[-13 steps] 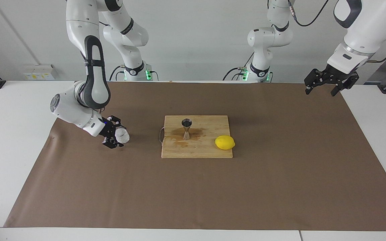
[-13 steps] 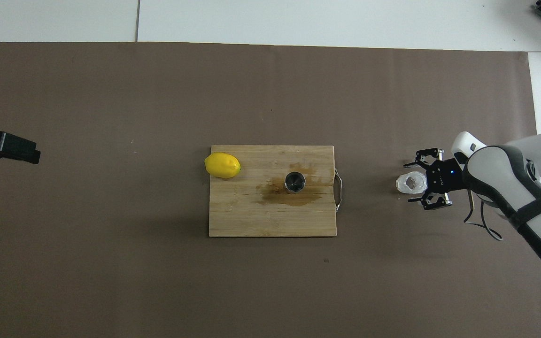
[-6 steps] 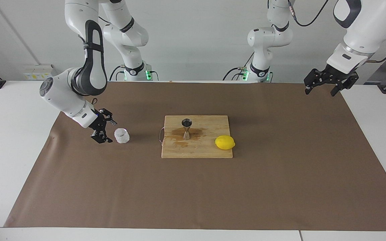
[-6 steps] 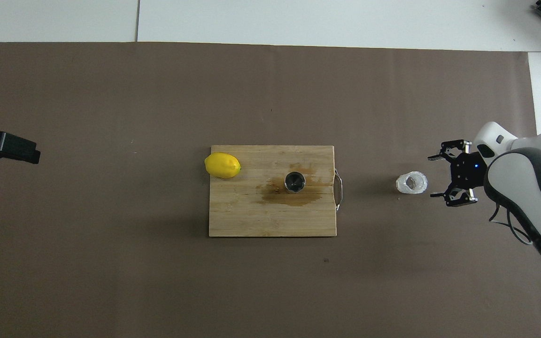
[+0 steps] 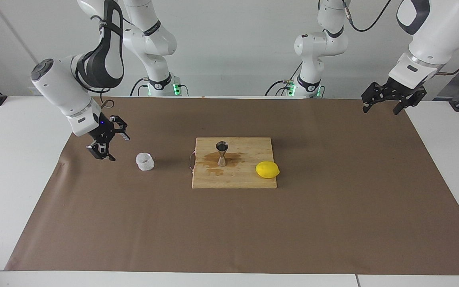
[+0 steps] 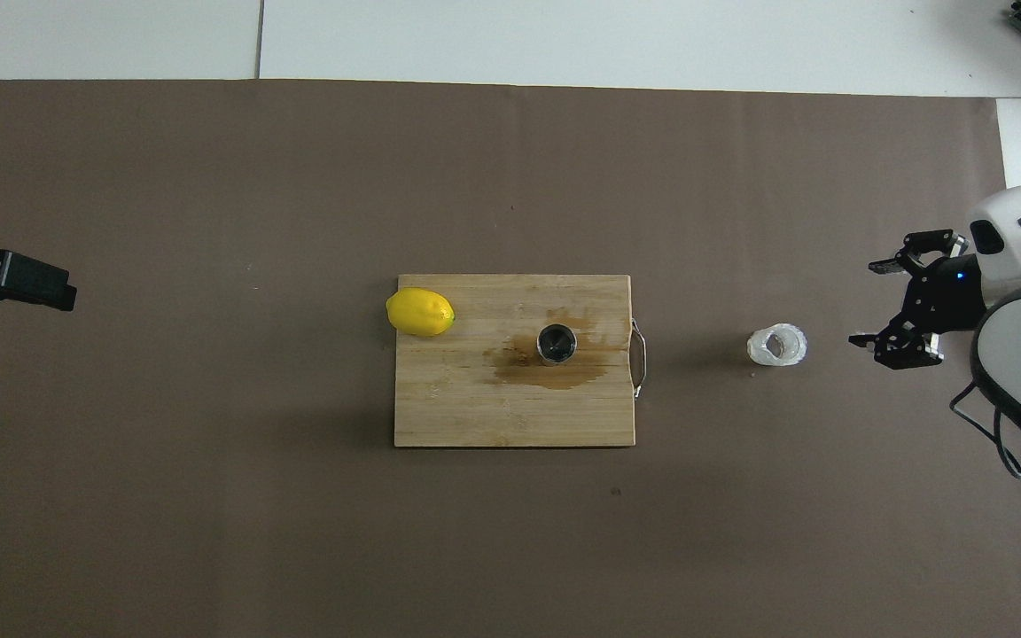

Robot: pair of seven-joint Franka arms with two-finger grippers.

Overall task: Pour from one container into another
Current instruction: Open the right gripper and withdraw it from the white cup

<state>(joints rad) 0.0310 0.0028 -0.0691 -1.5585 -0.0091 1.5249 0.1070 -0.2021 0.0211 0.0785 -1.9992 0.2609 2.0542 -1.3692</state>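
Observation:
The clear glass cup [image 5: 145, 162] [image 6: 776, 346] stands upright on the brown paper, between the cutting board and the right arm's end of the table. Nothing touches it. My right gripper [image 5: 118, 148] [image 6: 865, 303] hangs open and empty above the paper, a short way from the cup toward the right arm's end. The steel jigger [image 5: 222, 152] [image 6: 556, 344] stands upright on the wooden cutting board [image 5: 233, 181] [image 6: 475, 416], in a brown wet patch [image 6: 546, 374]. My left gripper [image 5: 381, 111] waits open in the air over the paper's edge at the left arm's end.
A yellow lemon [image 5: 267, 170] [image 6: 420, 312] lies at the board's edge toward the left arm's end. The board has a metal handle [image 6: 641, 358] on the side facing the cup. Brown paper [image 5: 229, 239] covers most of the table.
My right gripper, which stood open around the glass cup a second ago, has drawn back from it and risen toward the right arm's end. The cup stays where it was. The left arm has not moved.

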